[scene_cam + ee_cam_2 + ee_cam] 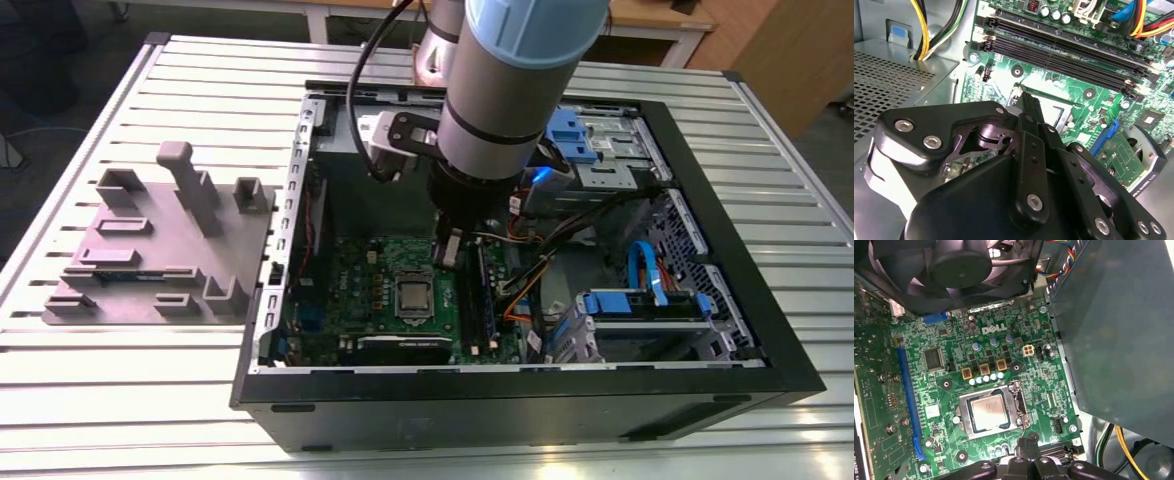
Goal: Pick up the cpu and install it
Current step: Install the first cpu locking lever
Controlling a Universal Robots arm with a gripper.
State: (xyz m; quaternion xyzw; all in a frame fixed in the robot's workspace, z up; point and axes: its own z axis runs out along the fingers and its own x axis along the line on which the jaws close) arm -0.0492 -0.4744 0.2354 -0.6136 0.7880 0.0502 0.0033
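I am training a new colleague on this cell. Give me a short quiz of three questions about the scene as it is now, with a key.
1. True or false: the cpu sits in the socket on the green motherboard.
2. Choose one. The pincer is: A) holding the cpu; B) near the socket, holding nothing; C) above the fan.
3. In the exterior view, on which side of the computer case stands the grey fixture?
Key: 1 true; 2 B; 3 the exterior view's left.
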